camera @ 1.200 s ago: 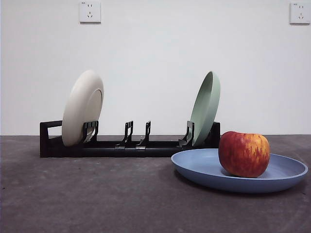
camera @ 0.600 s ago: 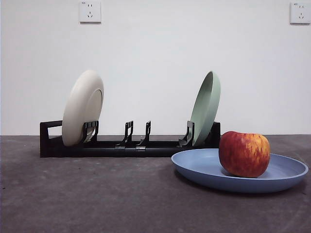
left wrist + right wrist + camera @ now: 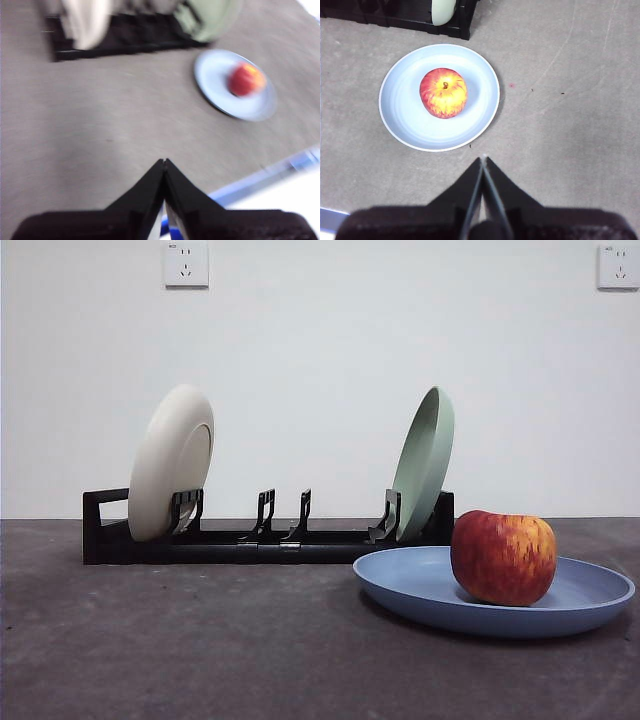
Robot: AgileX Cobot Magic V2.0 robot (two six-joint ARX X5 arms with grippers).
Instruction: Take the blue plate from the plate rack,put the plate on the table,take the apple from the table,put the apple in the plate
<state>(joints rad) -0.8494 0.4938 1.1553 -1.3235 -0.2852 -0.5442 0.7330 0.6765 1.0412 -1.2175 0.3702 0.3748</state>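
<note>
The blue plate [image 3: 495, 596] lies flat on the dark grey table [image 3: 200, 640], to the right of the black plate rack [image 3: 260, 538]. The red and yellow apple [image 3: 503, 557] rests in the plate [image 3: 439, 97], stem dimple up [image 3: 443, 92]. My right gripper [image 3: 483, 161] hovers high over the table beside the plate, shut and empty. My left gripper [image 3: 164, 163] is also raised and shut, far from the plate [image 3: 235, 85] and the apple [image 3: 245, 79]. Neither arm shows in the front view.
The rack holds a cream-white plate [image 3: 172, 462] at its left end and a pale green plate [image 3: 423, 462] at its right end; the middle slots hold nothing. A table edge with blue trim [image 3: 270, 172] shows in the left wrist view.
</note>
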